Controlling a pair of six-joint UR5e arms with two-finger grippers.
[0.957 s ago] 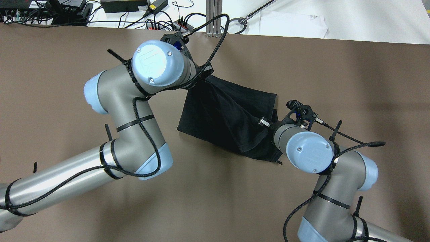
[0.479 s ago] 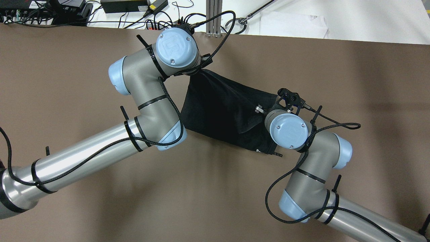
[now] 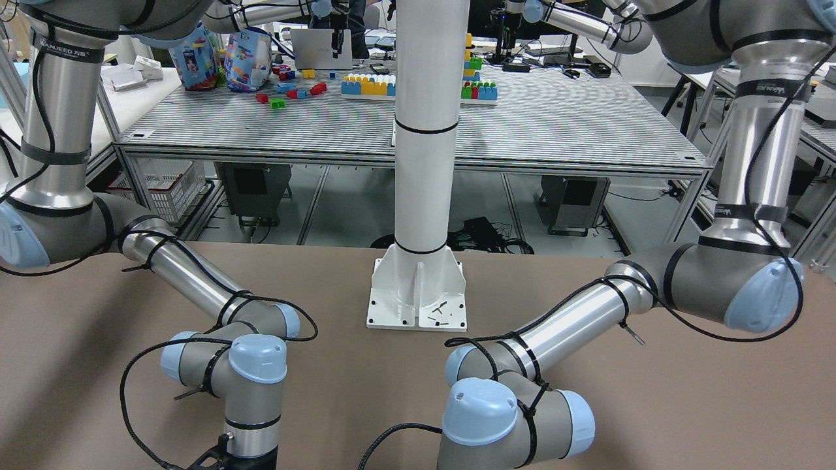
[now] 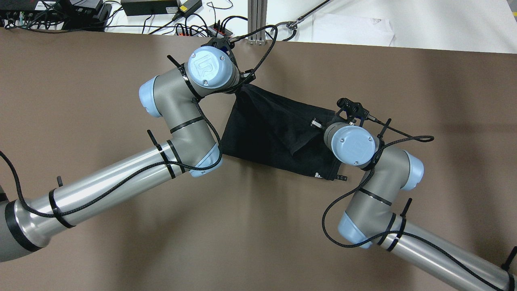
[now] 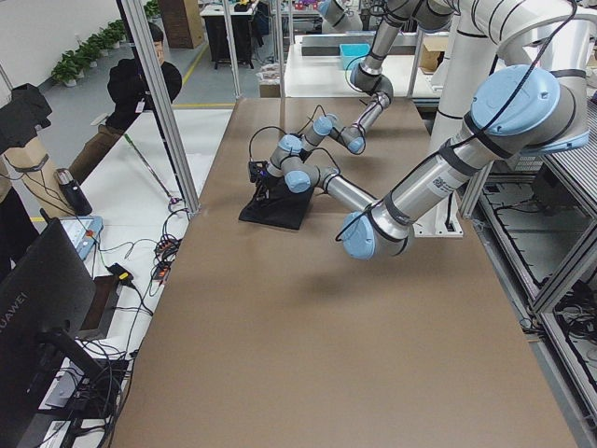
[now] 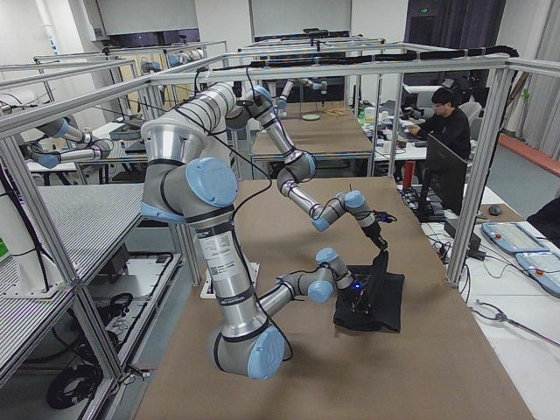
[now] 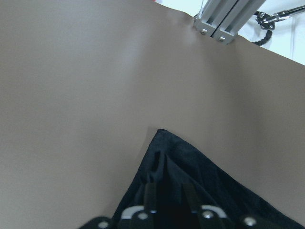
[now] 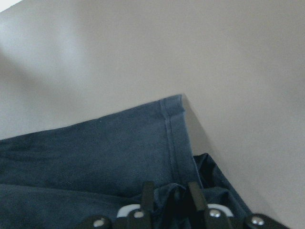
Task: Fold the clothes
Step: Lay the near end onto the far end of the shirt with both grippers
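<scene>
Overhead exterior: the plain black soft fabric garment [image 4: 266, 129] lies lengthwise from my left gripper [image 7: 169, 195], pinching its far corner, to my right gripper [image 8: 170, 195], clamped on the opposite end.

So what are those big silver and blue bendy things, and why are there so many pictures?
They are two robot arms, a left arm and a right arm, working at a brown table. One picture looks down from above, one faces the robot, two look along the table from its ends, and two come from little cameras on the wrists. On the table lies one black cloth. Each arm ends in a two-finger pincher: the left gripper and the right gripper each pinch the cloth near a corner, ready to fold it.
</scene>
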